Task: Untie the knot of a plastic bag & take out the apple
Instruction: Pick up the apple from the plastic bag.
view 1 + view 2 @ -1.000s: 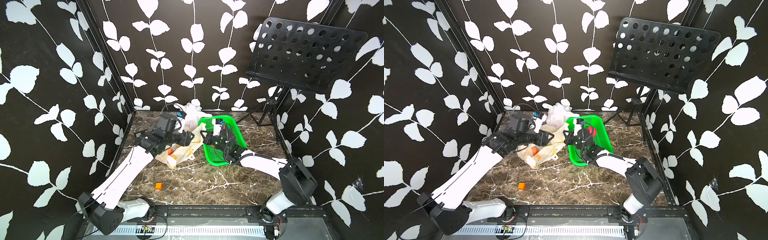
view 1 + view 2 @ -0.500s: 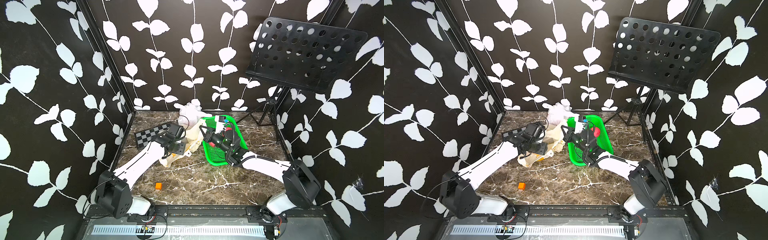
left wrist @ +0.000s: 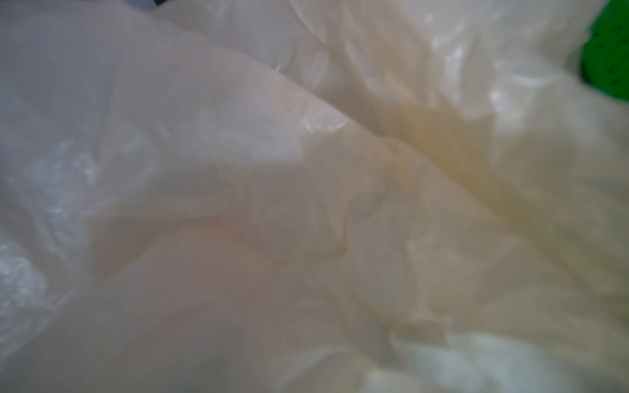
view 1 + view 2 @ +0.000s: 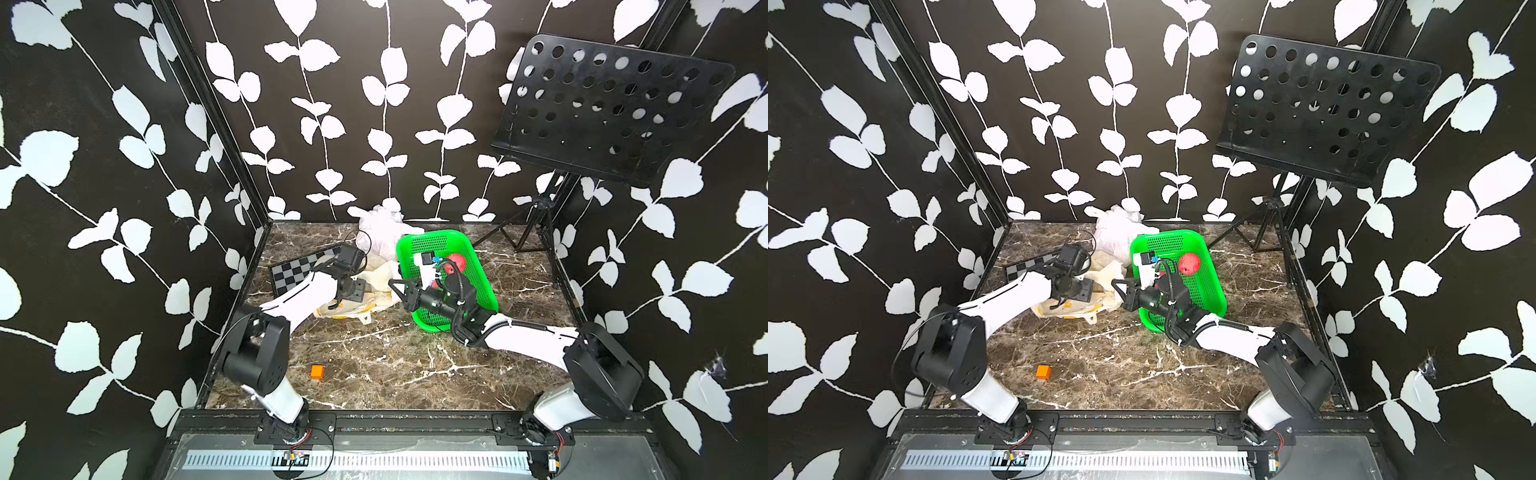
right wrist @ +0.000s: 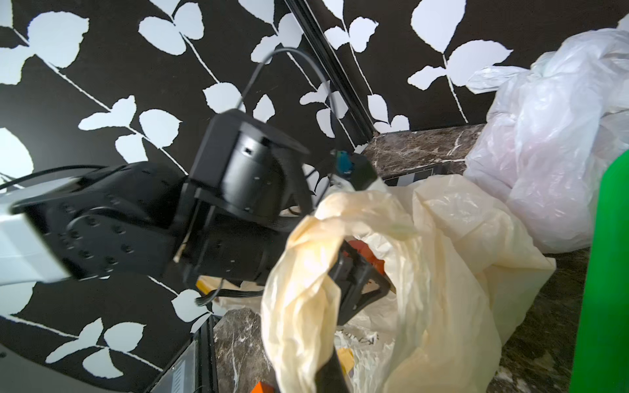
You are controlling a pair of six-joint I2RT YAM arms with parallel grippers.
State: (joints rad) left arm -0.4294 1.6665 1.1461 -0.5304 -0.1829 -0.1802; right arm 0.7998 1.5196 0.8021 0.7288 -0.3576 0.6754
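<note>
Left wrist view: crinkled, translucent cream plastic bag (image 3: 306, 204).

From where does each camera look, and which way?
Both top views: high at the front, looking down on the brown marble tabletop; white left arm and right arm show.
Left wrist: pressed against the cream plastic bag; no robot part visible.
Right wrist: low beside the green plastic basket, facing the left arm; shut right gripper pinches the bag.
Shared by both wrists: bag, basket.
</note>
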